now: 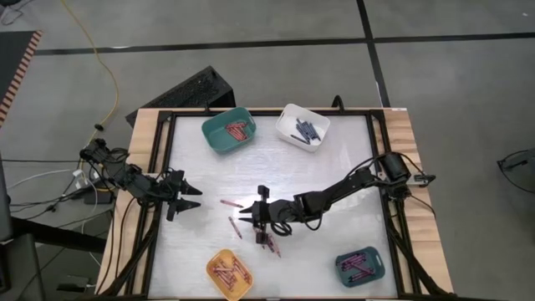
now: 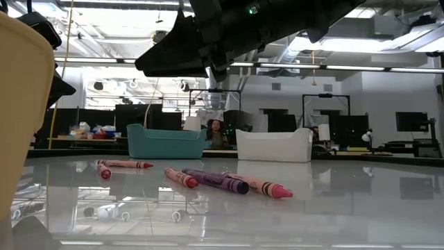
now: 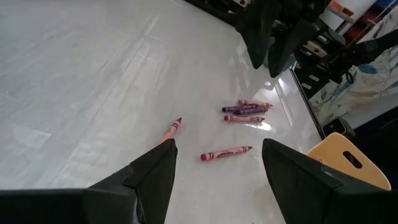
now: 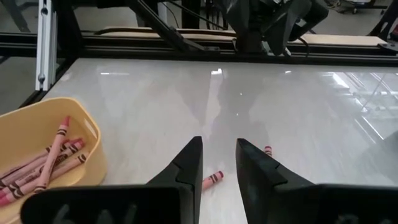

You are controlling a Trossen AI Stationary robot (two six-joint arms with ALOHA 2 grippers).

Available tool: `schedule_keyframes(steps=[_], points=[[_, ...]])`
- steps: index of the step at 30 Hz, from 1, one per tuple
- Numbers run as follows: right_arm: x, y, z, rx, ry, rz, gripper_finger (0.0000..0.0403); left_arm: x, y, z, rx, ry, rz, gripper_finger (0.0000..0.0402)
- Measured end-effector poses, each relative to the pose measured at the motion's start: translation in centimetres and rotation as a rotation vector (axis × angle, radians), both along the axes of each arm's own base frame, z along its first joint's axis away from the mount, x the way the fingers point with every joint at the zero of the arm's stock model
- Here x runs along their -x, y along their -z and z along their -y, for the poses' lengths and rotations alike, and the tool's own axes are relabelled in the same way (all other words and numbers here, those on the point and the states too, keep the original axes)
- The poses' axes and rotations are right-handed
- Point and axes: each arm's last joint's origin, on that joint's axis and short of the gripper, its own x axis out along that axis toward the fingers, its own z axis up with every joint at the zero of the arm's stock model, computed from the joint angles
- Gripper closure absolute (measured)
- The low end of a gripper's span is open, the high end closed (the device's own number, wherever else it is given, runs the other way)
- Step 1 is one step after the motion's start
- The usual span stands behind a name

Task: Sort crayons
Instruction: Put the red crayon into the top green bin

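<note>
My right claw (image 1: 254, 215) hovers mid-table with fingers slightly parted, pinching nothing — loose crayons (image 1: 269, 244) lie just beside it, open white table (image 1: 334, 159) beyond toward the far edge — while my left claw (image 1: 188, 197) waits spread near the left rim.

Loose crayons (image 2: 215, 182) are lying flat on the tabletop (image 1: 334, 159): a purple one between pinkish-red ones in a small cluster, two more red ones apart nearby. Others are resting sorted inside the teal, white and yellow bins.
</note>
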Motion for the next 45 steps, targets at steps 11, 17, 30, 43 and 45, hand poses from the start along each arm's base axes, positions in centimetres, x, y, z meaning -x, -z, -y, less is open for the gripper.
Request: schedule_keyframes(steps=[11,17,30,43,45], points=[[0.02,0.03,-0.01,-0.001,0.0,-0.002,0.031,0.0,0.0,0.0,0.0,0.0,0.0,0.0174],[0.03,0.22,0.15,0.005,0.004,-0.022,0.031,0.0,0.0,0.0,0.0,0.0,0.0,0.0174],[-0.01,0.29,0.41,0.009,0.012,-0.029,0.031,0.0,0.0,0.0,0.0,0.001,0.0,0.0174],[-0.01,0.29,0.4,0.009,0.012,-0.029,0.031,0.0,0.01,0.0,0.0,0.001,0.0,0.0174],[0.0,0.29,0.39,0.009,0.014,-0.03,0.031,0.0,0.0,0.0,0.0,0.0,0.0,0.0174]])
